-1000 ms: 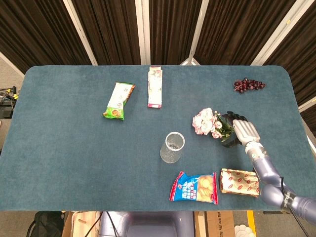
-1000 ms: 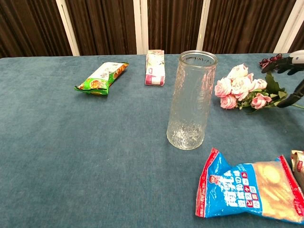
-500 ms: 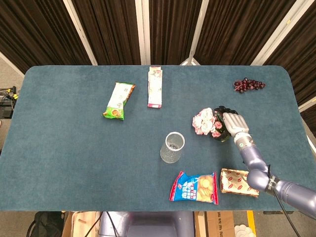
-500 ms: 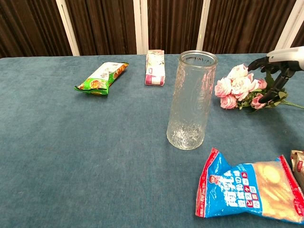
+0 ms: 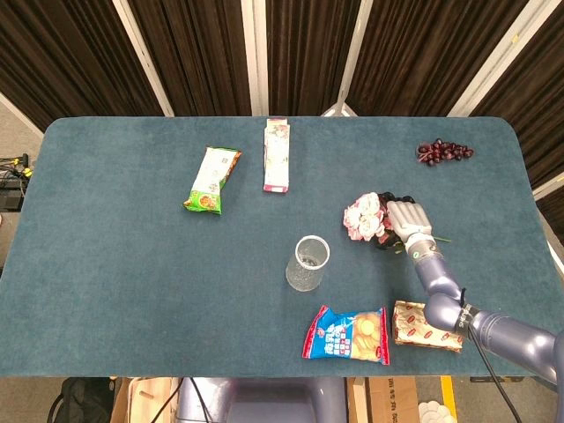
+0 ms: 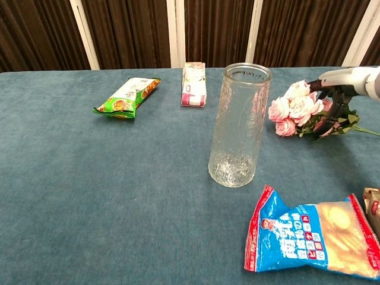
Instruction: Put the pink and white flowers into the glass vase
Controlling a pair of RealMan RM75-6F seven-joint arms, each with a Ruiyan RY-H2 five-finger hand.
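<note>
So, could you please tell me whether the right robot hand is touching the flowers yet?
Touching. In the chest view the right robot hand has its dark fingers down in the leaves of the pink and white flowers, with no gap showing.

The right hand (image 5: 407, 217) is covering the green leaves of the pink and white flower bunch (image 5: 367, 218); whether it is gripping is unclear.
</note>
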